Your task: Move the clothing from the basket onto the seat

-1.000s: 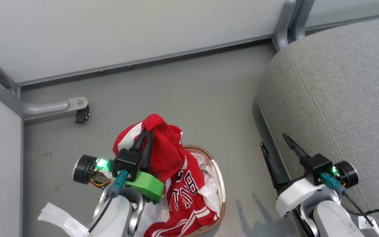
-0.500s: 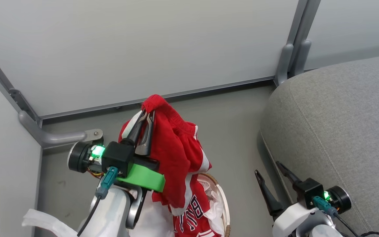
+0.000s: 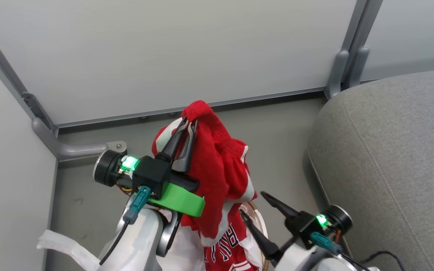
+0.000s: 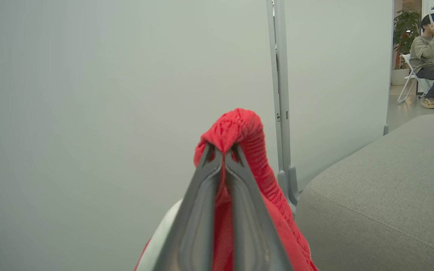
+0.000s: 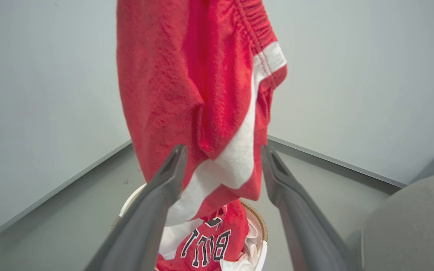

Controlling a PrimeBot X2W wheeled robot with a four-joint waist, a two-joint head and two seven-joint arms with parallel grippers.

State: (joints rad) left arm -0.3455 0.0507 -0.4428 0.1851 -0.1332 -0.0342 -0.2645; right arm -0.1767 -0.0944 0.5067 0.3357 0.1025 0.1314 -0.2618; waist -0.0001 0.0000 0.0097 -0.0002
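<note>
The left gripper [image 3: 190, 122] is holding the red shorts [image 3: 219, 169] up in the air. Its jaws are clenched on a bunched fold at the top of the cloth, and the rest is hanging down with the white trim showing along one side. The lower hem is dangling just above the basket [image 5: 261, 229], which is sitting on the grey floor [image 3: 281, 143]. The jersey [image 5: 211, 241] is lying inside the basket with its black-and-white lettering facing up, and the white liner [image 5: 251, 246] is crumpled beside it.

The right gripper [image 3: 252, 203] is pointing toward the hanging shorts with its jaws released and spread wide. Whether they are touching the cloth cannot be told.

The seat [image 3: 390, 150] is standing to the right of the basket, near it but apart, with a stitched seam running along its grey fabric. Pale wall panels [image 3: 164, 56] are closing off the corner. They are joined by a metal post [image 3: 352, 45] and braced by a metal foot [image 3: 75, 149] on the floor. In the left wrist view, a person [image 4: 428, 52] is sitting on a white folding chair [image 4: 405, 81] beyond the panels, beside a potted plant [image 4: 403, 26].
</note>
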